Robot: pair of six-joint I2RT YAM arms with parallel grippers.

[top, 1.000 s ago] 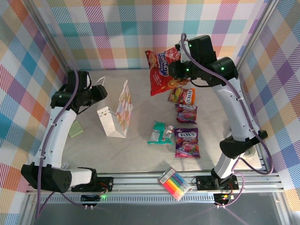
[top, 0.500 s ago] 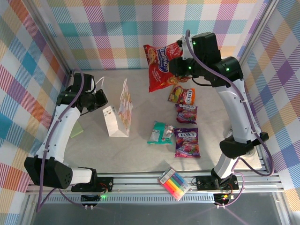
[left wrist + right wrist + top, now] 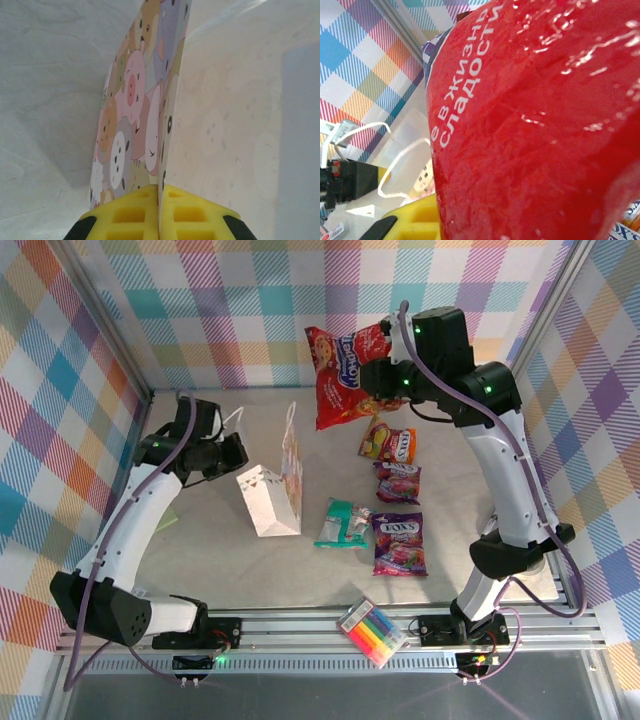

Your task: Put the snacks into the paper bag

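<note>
The white paper bag (image 3: 272,502) stands left of centre, mouth up. My left gripper (image 3: 238,453) is shut on its near wall; in the left wrist view the yellow pads (image 3: 131,214) pinch the printed wall (image 3: 150,115) edge-on. Held in the air at the back is the large red chip bag (image 3: 345,375), with my right gripper (image 3: 378,375) shut on it. The red chip bag (image 3: 535,125) hides most of the right wrist view, beside one yellow pad (image 3: 414,220). On the table lie a teal packet (image 3: 342,524), a purple candy bag (image 3: 399,543), an orange packet (image 3: 388,445) and a magenta packet (image 3: 397,482).
A flat pack of coloured marker pens (image 3: 373,632) lies on the front rail. A pale green item (image 3: 164,516) sits under the left arm. Checked walls close in the back and both sides. The bag's rope handle (image 3: 395,165) loops in the right wrist view.
My left gripper closed on the paper bag's wall and drew the bag to the right. The right arm raised the red chip bag a little.
</note>
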